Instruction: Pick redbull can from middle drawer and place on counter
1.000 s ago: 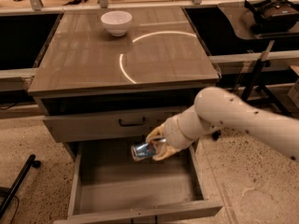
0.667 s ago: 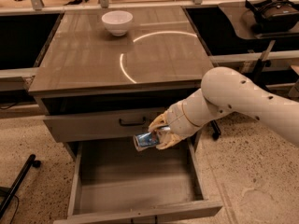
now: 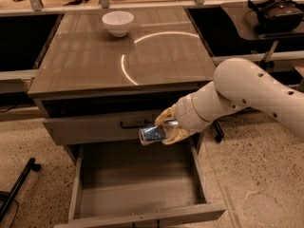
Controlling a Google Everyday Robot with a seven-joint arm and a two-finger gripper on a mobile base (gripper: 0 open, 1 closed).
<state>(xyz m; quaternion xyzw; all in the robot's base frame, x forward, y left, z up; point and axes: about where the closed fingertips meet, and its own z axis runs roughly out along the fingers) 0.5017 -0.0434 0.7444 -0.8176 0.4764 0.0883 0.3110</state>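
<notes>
The redbull can, silver and blue, lies on its side in my gripper, which is shut on it. I hold it in the air above the back of the open middle drawer, in front of the closed drawer front with the dark bar handle. The drawer's flat bottom shows nothing else in it. The counter, glossy grey-brown with a bright curved reflection, lies above and behind the can. My white arm reaches in from the right.
A white bowl stands at the back of the counter. Dark side tables flank the cabinet; a headset lies on the right one. A black stand leg lies on the floor at the left.
My gripper has lifted the can up out of the drawer, from low over the drawer bottom to the height of the upper drawer front, and the arm has risen with it.
</notes>
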